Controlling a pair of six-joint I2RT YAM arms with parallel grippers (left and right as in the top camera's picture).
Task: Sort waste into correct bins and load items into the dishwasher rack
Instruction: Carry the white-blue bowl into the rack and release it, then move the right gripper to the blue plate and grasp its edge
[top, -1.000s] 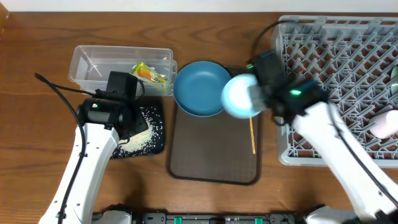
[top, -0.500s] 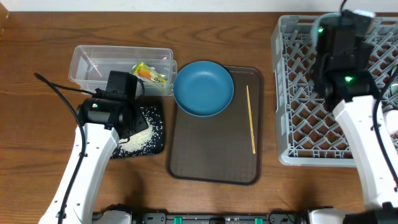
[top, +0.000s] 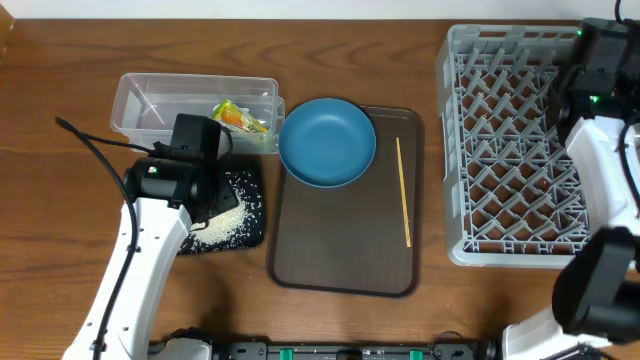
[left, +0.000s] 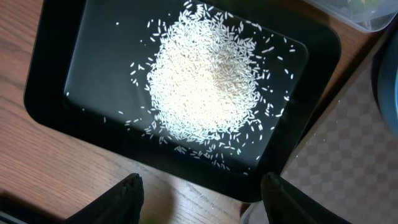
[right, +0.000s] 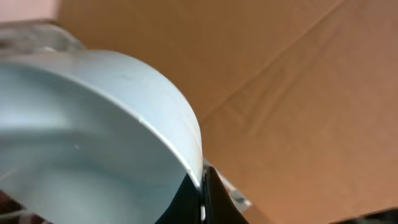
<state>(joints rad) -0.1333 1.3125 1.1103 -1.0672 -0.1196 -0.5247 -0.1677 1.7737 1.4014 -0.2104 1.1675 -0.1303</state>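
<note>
The mint bowl (right: 93, 124) hangs by its rim from the right fingers (right: 200, 198), which appear clamped on the edge, though little of them shows; it sits near the rack's (top: 500, 150) far right corner, unseen from overhead. I judge it light, stiff and slick, so it may pivot in a rim pinch; a deeper bite across the wall suits it. The left fingers (left: 204, 200) stand apart above the rice (left: 208, 87) in the black tray (left: 56, 81).

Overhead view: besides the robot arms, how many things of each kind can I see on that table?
Bowls: 1, dark blue bowl
Trays: 2, black tray, brown tray
Tubs: 1, clear tub
Racks: 1, grey rack
Sticks: 1, wooden stick
Wrappers: 1, snack wrapper
Rice piles: 1, white rice
Total: 8
</note>
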